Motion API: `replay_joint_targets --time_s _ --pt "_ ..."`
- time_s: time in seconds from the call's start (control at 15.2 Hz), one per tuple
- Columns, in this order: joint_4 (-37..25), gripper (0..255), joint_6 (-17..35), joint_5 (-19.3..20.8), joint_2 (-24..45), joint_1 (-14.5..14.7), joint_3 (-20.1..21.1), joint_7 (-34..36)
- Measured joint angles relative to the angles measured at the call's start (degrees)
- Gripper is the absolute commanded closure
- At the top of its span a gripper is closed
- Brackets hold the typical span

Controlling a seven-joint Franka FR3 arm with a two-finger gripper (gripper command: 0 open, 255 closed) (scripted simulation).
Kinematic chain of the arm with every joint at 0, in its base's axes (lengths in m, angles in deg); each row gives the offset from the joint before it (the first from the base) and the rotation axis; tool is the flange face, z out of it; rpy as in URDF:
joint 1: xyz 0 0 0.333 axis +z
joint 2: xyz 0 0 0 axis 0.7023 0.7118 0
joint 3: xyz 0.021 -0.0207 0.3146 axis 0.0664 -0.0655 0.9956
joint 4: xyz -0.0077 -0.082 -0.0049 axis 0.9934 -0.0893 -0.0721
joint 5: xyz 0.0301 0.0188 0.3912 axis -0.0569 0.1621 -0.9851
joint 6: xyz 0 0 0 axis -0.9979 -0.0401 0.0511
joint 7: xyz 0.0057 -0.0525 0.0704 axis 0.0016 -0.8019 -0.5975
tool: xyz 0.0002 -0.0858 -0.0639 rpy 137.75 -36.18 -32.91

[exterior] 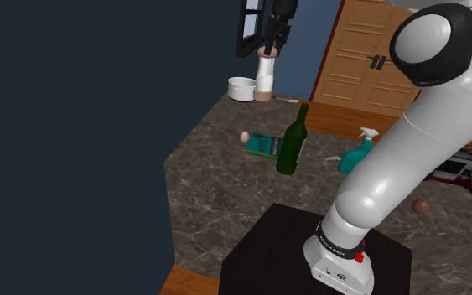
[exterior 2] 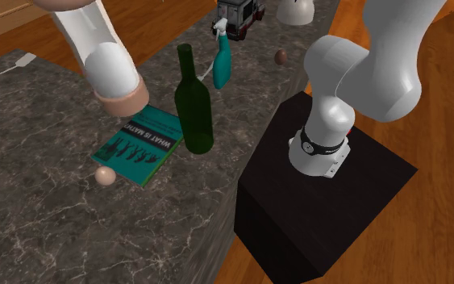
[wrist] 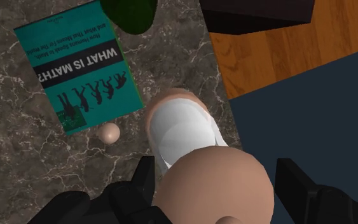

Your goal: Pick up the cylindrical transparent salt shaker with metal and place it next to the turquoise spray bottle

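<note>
I had the gripper [exterior: 274,32] clamped on the salt shaker [exterior: 265,75], lifted above the counter [exterior: 225,188] (over by the book [exterior: 265,144]). Carrying it to the spray bottle [exterior: 358,153], I risked toppling the green bottle [exterior: 293,138] between them.

salt shaker [exterior: 265,77]: pale whitish cylinder, pinkish-tan caps at both ends | pose: upright, top end clasped in end effector [exterior: 272,43], lifted clear of tabletop [exterior: 217,193] | spray bottle [exterior: 359,153]: turquoise body, white trigger head, on tabletop near its edge, probably upright, well apart from salt shaker
</note>
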Motion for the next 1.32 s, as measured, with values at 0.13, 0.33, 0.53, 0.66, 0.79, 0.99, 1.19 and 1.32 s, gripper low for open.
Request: replay_joint_targets --time_s 0.13,0.33,0.53,0.66,0.79,0.99,1.19,1.32 --pt "3.3 255 -0.1 1.3 -3.4 -0.7 -0.6 -1.4" --pt "7.1 255 -0.6 3.1 -7.7 -1.9 -1.8 -3.6" --pt "10.4 255 -1.6 5.1 -12.0 -3.1 -3.0 -5.9" --pt "12.2 255 -2.4 6.4 -14.6 -4.0 -3.8 -7.5" --pt "13.7 255 -3.3 7.8 -17.2 -4.8 -4.6 -9.0" --pt "15.7 255 -4.6 9.9 -20.6 -6.0 -6.1 -11.6" --pt "16.9 255 -6.3 12.4 -23.7 -7.3 -8.0 -14.7" --pt "16.7 255 -7.4 14.1 -25.0 -8.0 -9.6 -17.1"
